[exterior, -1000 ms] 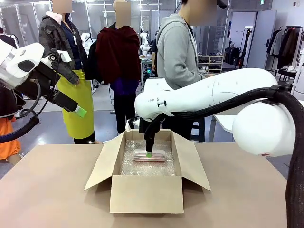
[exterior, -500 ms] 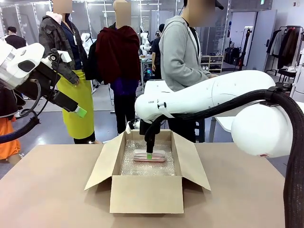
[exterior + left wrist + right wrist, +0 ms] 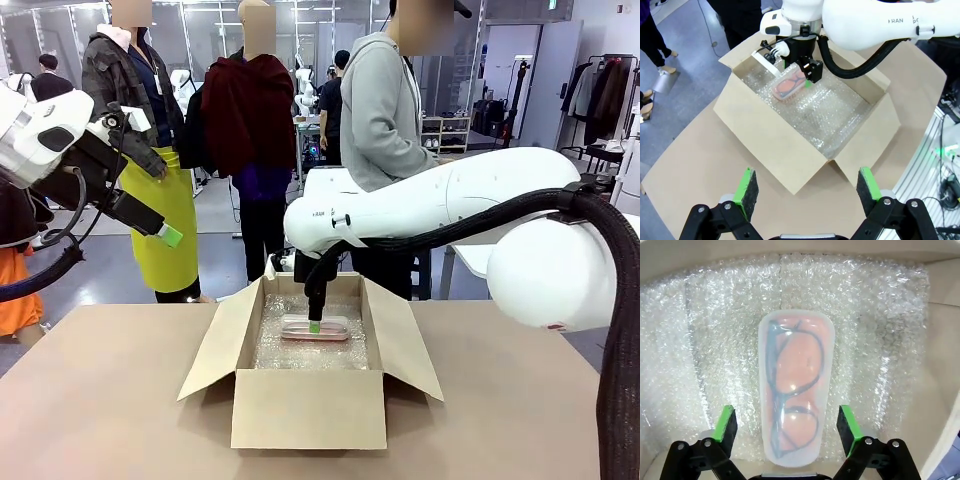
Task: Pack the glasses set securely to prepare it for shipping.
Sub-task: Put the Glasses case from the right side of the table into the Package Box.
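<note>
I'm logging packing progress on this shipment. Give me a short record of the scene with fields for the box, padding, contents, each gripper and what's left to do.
box: cardboard box on the table, flaps open
padding: bubble wrap lining the box floor
contents: pink translucent glasses case lying flat on the wrap, glasses visible inside
right gripper: open, down inside the box, one finger on each side of the case with a gap on both sides
left gripper: open, holding nothing, raised away from the box
left to do: box not yet closed

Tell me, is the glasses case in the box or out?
In. The glasses case lies flat on bubble wrap inside the open box.
</note>
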Robot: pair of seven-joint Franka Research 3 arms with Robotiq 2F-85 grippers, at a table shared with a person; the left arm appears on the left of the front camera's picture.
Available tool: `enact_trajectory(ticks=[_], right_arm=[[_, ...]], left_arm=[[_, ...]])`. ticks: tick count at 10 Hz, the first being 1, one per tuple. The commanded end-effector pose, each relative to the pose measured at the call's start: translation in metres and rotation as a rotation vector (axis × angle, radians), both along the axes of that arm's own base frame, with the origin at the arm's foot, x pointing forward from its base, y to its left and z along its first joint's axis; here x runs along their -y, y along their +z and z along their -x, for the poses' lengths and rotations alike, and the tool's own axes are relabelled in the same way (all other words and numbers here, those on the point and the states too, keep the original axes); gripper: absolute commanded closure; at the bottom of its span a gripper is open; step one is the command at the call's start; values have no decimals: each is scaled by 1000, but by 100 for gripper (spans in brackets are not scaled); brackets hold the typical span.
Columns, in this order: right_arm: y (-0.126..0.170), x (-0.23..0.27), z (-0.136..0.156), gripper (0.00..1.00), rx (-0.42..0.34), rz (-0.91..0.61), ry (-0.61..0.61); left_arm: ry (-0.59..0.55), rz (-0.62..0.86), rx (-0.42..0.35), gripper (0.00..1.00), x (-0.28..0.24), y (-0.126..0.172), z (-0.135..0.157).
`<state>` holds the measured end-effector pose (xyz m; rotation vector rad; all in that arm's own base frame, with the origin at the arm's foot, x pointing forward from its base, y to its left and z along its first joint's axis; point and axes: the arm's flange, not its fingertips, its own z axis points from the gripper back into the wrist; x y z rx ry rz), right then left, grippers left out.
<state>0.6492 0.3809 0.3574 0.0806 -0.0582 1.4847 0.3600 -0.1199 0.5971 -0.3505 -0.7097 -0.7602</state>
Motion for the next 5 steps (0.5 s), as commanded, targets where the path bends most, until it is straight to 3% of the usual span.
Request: enact_trajectory(ticks=[1,3,5], right_arm=[[61,21,27,0,-8,-31,-42],[109,64,56,0,-18,-58,-163],[137,137,100,0,53,-224,-379]], left_arm=[[-8,16,10,0,-1,0,1],[-8,16,10,0,-1,0,1],[-8,16,10,0,-1,0,1]])
